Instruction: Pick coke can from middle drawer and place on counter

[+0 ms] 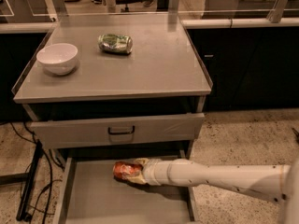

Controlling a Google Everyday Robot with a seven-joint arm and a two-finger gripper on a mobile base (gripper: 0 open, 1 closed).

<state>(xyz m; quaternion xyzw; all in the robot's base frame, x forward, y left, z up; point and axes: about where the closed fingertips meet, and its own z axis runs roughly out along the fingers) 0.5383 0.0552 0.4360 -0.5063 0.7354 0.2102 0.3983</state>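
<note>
Coke can [122,170] lies in the open drawer [88,199], lower centre, my gripper [139,171] at it; whether it's gripped I cannot tell. Lifting to the counter [154,64] is left.
</note>
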